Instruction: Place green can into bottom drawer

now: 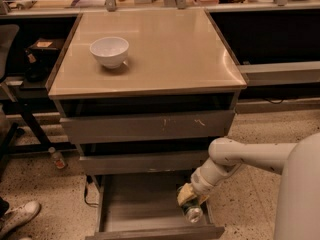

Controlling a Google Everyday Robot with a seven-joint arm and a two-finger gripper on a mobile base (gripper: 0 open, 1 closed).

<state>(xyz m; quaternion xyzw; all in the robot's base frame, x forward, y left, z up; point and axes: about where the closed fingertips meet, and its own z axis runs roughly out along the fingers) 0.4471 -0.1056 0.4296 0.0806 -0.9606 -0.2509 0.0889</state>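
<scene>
The bottom drawer [140, 206] is pulled open, with a plain grey floor and a low front panel. My gripper [189, 201] reaches down from the right, over the drawer's right side. It is shut on the green can [193, 214], which hangs low inside the drawer near the right wall with its silver end showing. Most of the can's green body is hidden by the gripper. I cannot tell whether the can touches the drawer floor.
Two taller grey drawers [150, 126] sit above, the upper one scratched. A white bowl [109, 50] stands on the tan cabinet top [170, 49]. A small bottle [56, 158] and a white shoe [17, 219] are on the floor at left. My white arm [260, 156] fills the lower right.
</scene>
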